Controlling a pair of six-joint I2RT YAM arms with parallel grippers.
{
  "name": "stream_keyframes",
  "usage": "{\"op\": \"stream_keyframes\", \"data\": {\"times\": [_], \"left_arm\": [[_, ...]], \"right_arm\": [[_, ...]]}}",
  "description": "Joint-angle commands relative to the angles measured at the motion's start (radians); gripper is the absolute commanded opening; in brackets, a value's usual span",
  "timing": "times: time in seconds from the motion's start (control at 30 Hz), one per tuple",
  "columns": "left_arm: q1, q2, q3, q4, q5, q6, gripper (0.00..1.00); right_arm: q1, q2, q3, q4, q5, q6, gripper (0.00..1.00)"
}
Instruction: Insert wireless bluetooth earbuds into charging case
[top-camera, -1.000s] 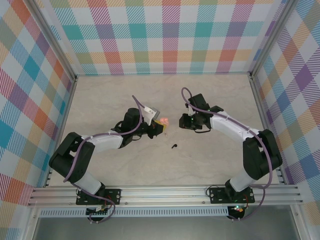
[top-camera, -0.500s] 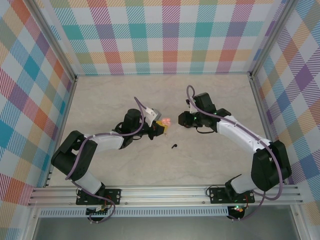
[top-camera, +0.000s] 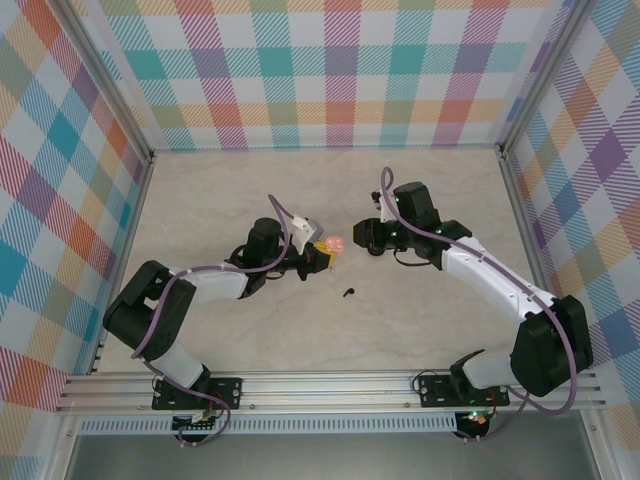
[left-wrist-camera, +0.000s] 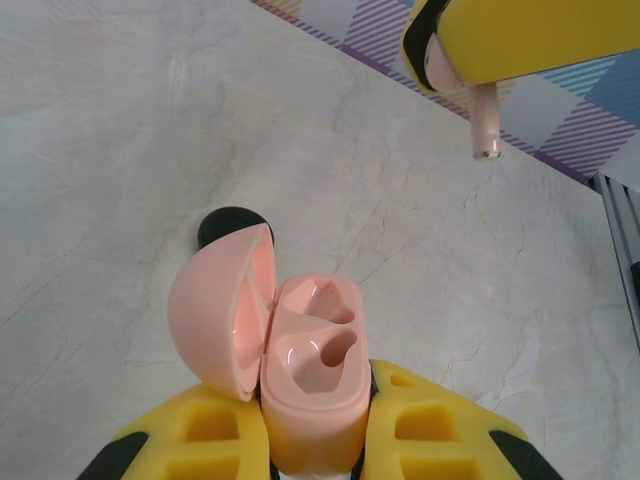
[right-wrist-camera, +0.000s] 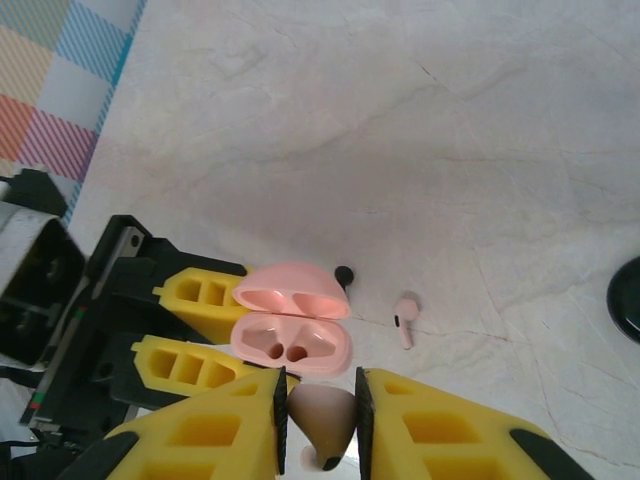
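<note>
1. Left gripper clamps the open pink charging case over the table, away from its edges.
2. Right gripper pinches the pink earbud by its bulb, stem protruding.
3. Judged light, glossy, slippery: hold the bulb.

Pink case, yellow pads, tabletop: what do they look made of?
Case: likely moulded plastic, glossy; highlights glint in its two wells and lid.
Pads: probably 3D-printed or moulded plastic, matte; flat yellow with hollow rectangular cells, no shine.
Tabletop: marble look, beige with fine veins, satin; could be laminate or printed sheet rather than stone.
</note>
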Motion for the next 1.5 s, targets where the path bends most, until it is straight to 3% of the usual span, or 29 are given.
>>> {"op": "stream_keyframes", "data": {"times": [0.0,1.47], "left_arm": [[-0.014,-0.021,-0.006,0.042,0.025,0.000,0.12],[-0.044,-0.083,0.036,0.044,0.086,-0.033,0.12]], "right_arm": [[0.005,-0.024,0.009,0.041,-0.040,-0.026,0.27],[0.127,0.025,0.048,0.086,0.075,-0.033,0.28]]}}
